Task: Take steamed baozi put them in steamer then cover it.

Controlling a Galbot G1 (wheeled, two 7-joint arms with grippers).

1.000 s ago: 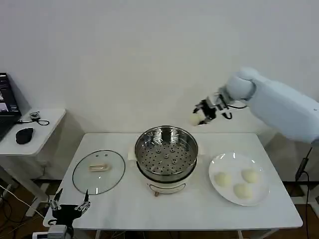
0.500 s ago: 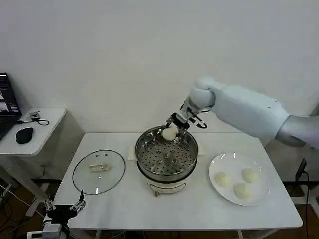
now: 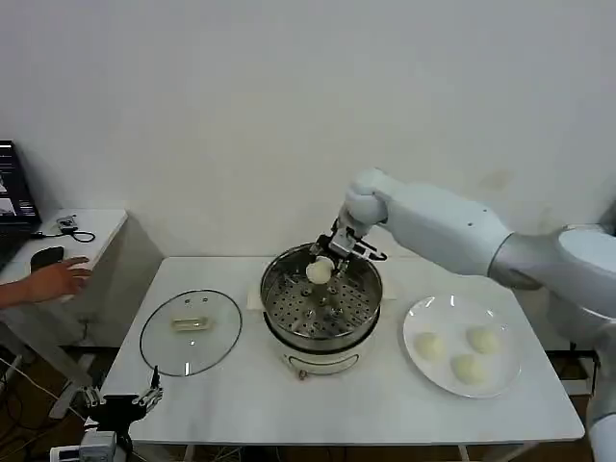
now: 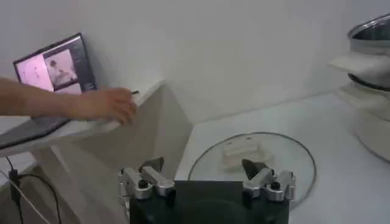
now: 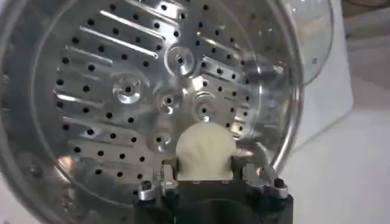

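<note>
At the far left a person's hand (image 3: 58,279) rests on a side table, away from the task's things. The left end effector (image 3: 123,401) hangs above the near left corner of the worktop (image 3: 385,404), its fingers spread wide and holding nothing; the left wrist view shows it just short of the glass lid (image 3: 191,330), which lies flat on the worktop to the left of the steamer (image 3: 321,300).

The steamer stands in the middle of the worktop, uncovered, and its perforated tray (image 5: 122,97) is bare. Over the far part of the steamer, the right end effector (image 3: 332,255) grips one baozi (image 3: 319,271), its fingers closed against the bun's sides. In the right wrist view that baozi (image 5: 204,149) sits between the fingers, held above the tray and not yet set down.

To the right, the white plate (image 3: 438,313) carries the three other baozi (image 3: 429,346), lying close together.

The task looks to be in its early part: the first bun is about to be placed. That release, three more transfers from the plate and the covering with the lid all appear to remain.
</note>
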